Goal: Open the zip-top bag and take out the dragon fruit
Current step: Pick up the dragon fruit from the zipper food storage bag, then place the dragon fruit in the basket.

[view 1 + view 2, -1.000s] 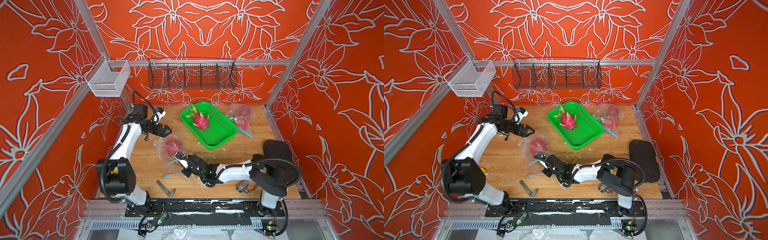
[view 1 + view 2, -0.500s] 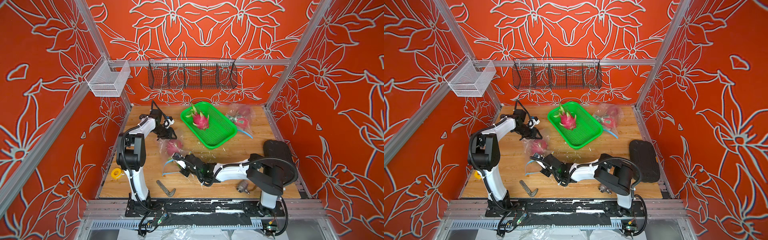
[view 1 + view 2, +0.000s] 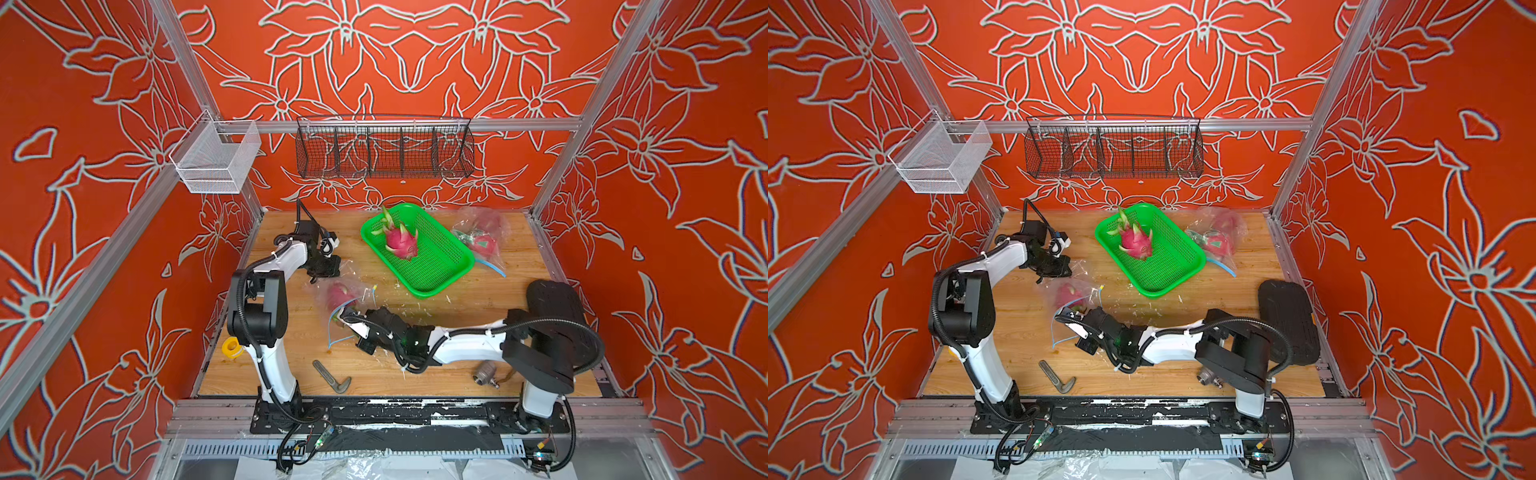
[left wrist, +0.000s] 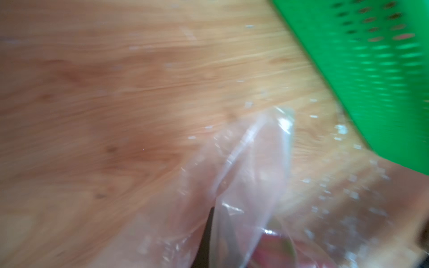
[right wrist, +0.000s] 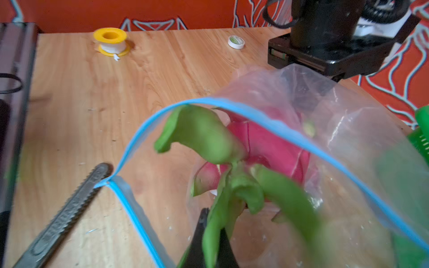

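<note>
Two grippers are both closed. The left gripper (image 3: 323, 272) pinches the far, closed end of the zip-top bag (image 3: 357, 282). The right gripper (image 3: 348, 319) holds a green leaf of the dragon fruit (image 5: 267, 143) at the bag's open, blue-edged mouth. The dragon fruit is inside this bag, on the desk (image 3: 478, 299) between the two grippers. A green basket (image 3: 440, 266) behind it contains a second fruit (image 3: 401, 243), and beside the basket lies a second bag (image 3: 482, 237) with fruit inside. One second ago the left gripper was wide open and apart from the bag, and the right gripper was closed as now.
</note>
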Robot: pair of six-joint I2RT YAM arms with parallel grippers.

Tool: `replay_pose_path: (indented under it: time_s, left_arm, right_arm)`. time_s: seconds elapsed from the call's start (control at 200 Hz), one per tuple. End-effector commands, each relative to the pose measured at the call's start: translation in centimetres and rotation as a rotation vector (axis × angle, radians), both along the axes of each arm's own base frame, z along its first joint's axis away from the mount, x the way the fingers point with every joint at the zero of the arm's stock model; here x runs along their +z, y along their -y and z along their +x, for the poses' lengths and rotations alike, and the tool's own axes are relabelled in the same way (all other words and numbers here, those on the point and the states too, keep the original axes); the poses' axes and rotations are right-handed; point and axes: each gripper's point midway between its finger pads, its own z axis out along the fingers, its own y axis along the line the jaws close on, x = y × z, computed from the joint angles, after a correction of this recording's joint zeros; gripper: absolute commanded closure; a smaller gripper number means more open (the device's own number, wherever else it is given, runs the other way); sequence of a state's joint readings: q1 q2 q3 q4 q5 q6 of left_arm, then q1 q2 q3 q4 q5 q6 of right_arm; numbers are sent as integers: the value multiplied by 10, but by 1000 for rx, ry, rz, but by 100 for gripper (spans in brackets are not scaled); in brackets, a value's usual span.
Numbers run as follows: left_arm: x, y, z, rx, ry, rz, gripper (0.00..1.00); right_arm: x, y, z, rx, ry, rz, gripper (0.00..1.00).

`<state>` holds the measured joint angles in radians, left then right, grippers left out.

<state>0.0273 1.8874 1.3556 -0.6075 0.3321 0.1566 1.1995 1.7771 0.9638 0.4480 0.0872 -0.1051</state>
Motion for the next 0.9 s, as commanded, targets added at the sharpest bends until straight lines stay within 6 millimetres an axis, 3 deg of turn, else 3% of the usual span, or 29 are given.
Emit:
replay_pose_path:
  time_s: [0.0, 0.08, 0.27, 0.38, 0.545, 0.701, 0.896]
  left_arm:
    - [1, -44, 24, 89, 121, 218, 100]
    - [0, -62, 28, 135, 124, 279, 100]
    - [9, -80, 27, 162, 137, 323, 100]
    - [14, -95, 28, 167, 162, 401, 100]
    - [16, -131, 32, 211, 168, 514, 100]
    - [24, -156, 40, 266, 169, 541, 100]
    - [15, -161, 48, 262, 145, 563, 100]
  right_arm:
    - [47, -3, -29, 114, 21, 138, 100]
    - [56, 5, -36, 126, 23, 173, 100]
    - [68, 25, -31, 60, 32, 209, 100]
    - [89, 38, -29, 33, 43, 249, 100]
    - [123, 59, -26, 18, 31, 320, 100]
    - [152, 88, -6, -56, 22, 377, 100]
    - [187, 124, 30, -172, 44, 421, 100]
